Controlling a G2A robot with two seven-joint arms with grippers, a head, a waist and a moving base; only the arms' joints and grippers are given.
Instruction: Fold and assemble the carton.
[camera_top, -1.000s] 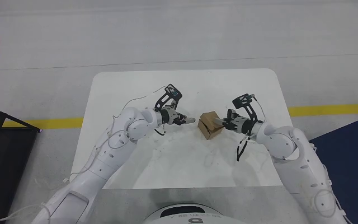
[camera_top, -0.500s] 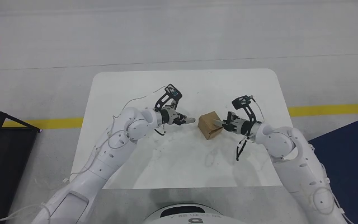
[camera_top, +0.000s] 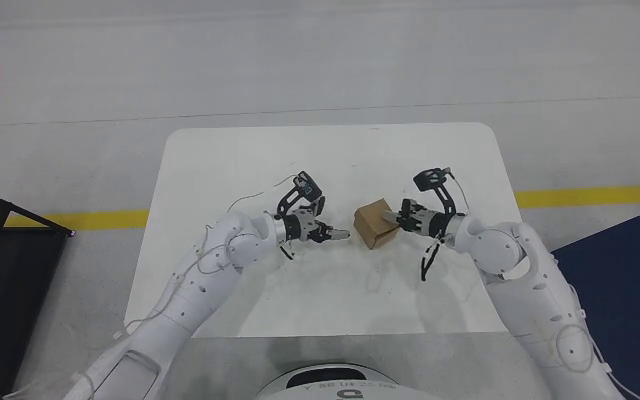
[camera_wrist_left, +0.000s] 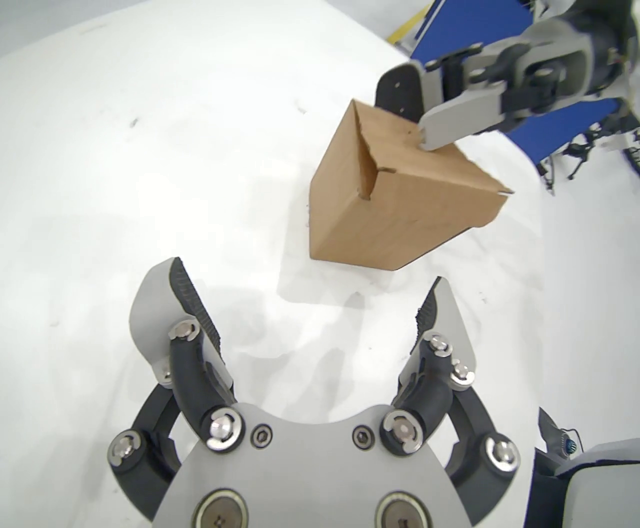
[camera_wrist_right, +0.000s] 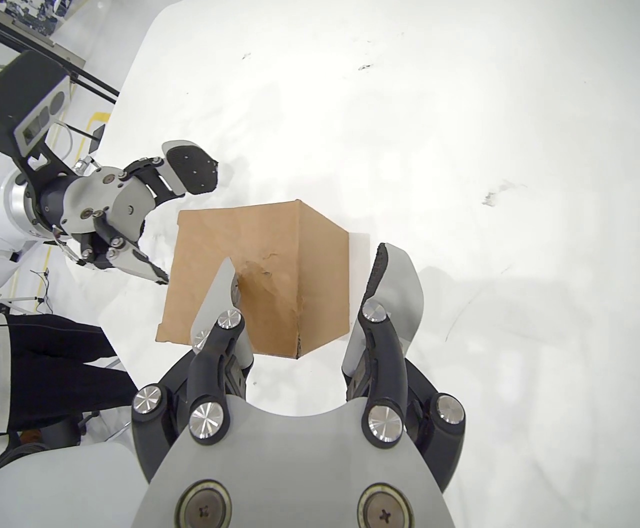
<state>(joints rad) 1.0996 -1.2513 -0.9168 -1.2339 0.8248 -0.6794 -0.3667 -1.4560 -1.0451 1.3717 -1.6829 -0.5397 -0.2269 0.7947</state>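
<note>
2 open end effectors flank the carton (camera_top: 375, 222) at mid-bench (camera_top: 250, 170): the left end effector (camera_wrist_left: 307, 280) hangs empty just beside it, the right end effector (camera_wrist_right: 307, 257) straddles a corner (1 finger touching cardboard), so a push there could skid or crush the unbraced carton.

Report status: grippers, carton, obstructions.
Left gripper open, short of carton. Right gripper open, straddling carton corner, one finger touching. Nothing between left gripper and carton.
</note>
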